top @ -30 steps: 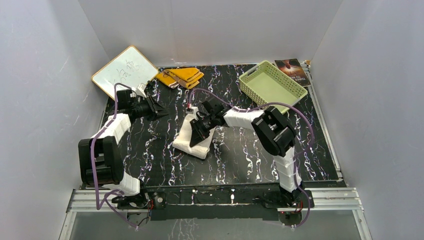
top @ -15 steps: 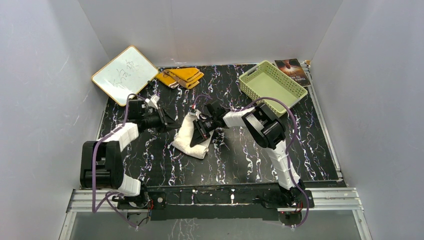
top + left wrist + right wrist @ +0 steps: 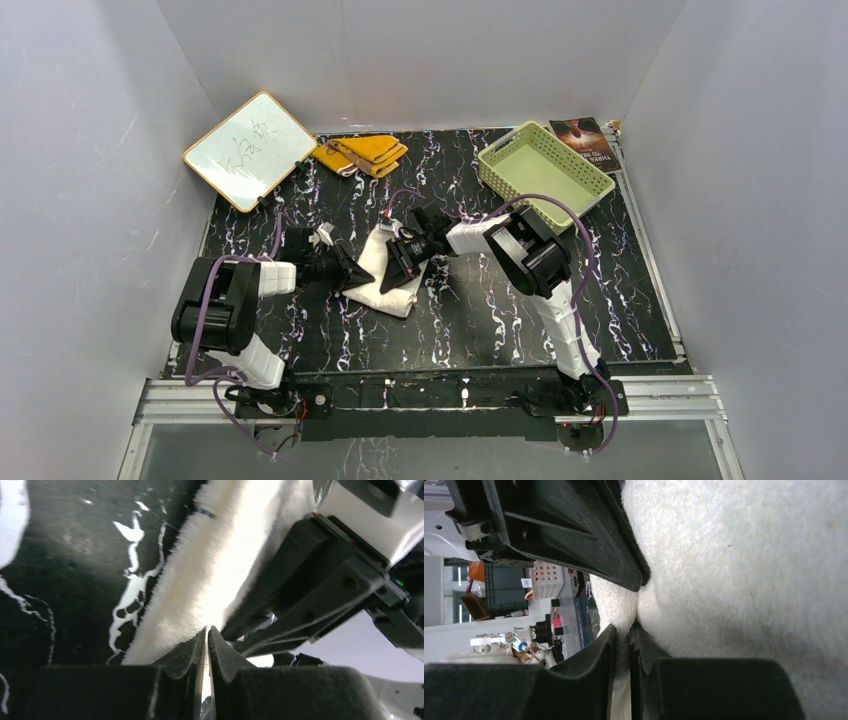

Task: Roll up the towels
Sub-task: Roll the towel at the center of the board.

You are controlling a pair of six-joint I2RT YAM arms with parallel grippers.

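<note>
The cream-white towel lies partly folded in the middle of the black marbled table, with both grippers at it. From the right, my right gripper is shut on a fold of its pile, and cloth shows between its tips. My left gripper meets the towel's left edge. Its jaws are pressed nearly together on the fringe. The right gripper's black fingers sit just beyond. The mustard-yellow towel lies folded at the back, apart from both arms.
A whiteboard with a wooden frame leans at the back left. The pale green slotted basket stands at the back right with a dark book behind it. Grey walls close in on three sides.
My left arm has swung down and right from near the whiteboard to the cream towel's left edge, and its jaws have closed. The right gripper has held its grip and shifted slightly.
</note>
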